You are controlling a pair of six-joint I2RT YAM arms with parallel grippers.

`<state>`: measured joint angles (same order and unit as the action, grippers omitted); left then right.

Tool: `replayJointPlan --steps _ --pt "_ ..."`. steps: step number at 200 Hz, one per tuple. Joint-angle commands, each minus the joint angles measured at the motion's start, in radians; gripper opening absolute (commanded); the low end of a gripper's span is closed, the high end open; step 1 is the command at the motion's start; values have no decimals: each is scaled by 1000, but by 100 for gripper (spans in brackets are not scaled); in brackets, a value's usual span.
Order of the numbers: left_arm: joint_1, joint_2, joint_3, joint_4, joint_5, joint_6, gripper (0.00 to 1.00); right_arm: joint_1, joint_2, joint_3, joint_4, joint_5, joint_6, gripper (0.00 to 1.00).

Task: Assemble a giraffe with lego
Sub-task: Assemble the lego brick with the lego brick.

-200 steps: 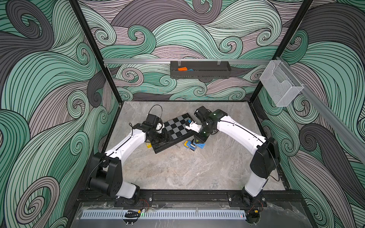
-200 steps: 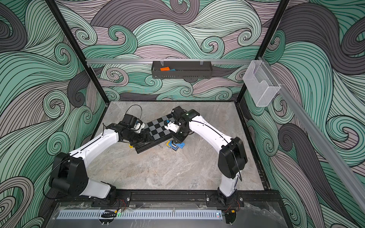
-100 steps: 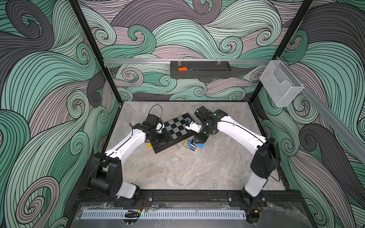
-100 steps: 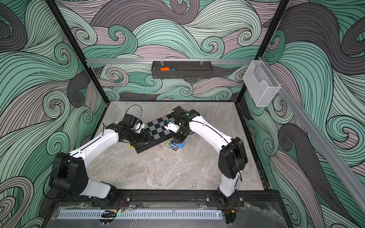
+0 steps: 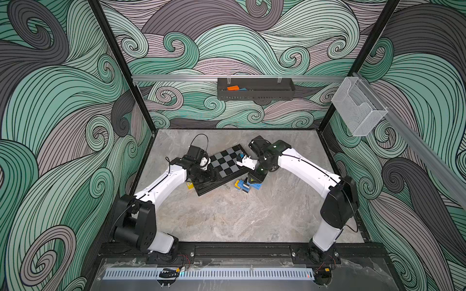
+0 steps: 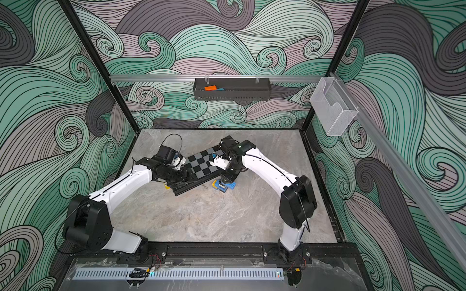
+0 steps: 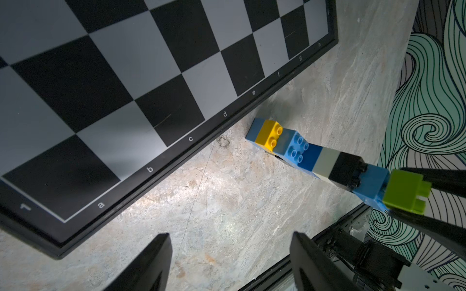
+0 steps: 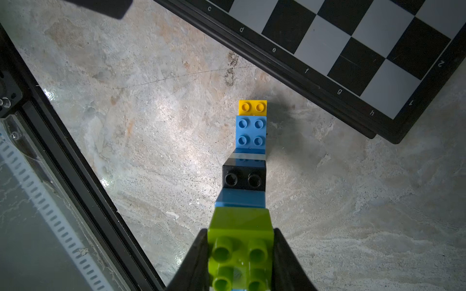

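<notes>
Fingers (image 8: pixel 194 259) of the right gripper (image 8: pixel 240 235) clamp the lime brick (image 8: pixel 240 221) atop the light, stiff giraffe (image 8: pixel 244 177); joints below them may pop, so grip lower; the left gripper (image 7: pixel 229 239) gapes empty.

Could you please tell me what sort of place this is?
Probably a robot test booth: a left arm and right arm bolted to a front rail, swirl-printed walls on a black frame, and a marble-look tabletop.
</notes>
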<state>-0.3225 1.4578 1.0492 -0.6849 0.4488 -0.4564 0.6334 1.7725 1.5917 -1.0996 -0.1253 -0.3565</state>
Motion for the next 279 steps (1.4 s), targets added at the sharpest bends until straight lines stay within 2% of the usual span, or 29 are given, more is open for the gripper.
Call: replayJointPlan --steps 1,233,279 --pt "-7 -4 18 -11 -2 -7 78 1 36 -49 -33 50 -29 14" --pt "-30 6 14 0 -18 -31 78 26 24 -63 9 121 -2 20" --pt "-30 3 14 -1 -18 -30 78 29 6 -69 9 85 27 19"
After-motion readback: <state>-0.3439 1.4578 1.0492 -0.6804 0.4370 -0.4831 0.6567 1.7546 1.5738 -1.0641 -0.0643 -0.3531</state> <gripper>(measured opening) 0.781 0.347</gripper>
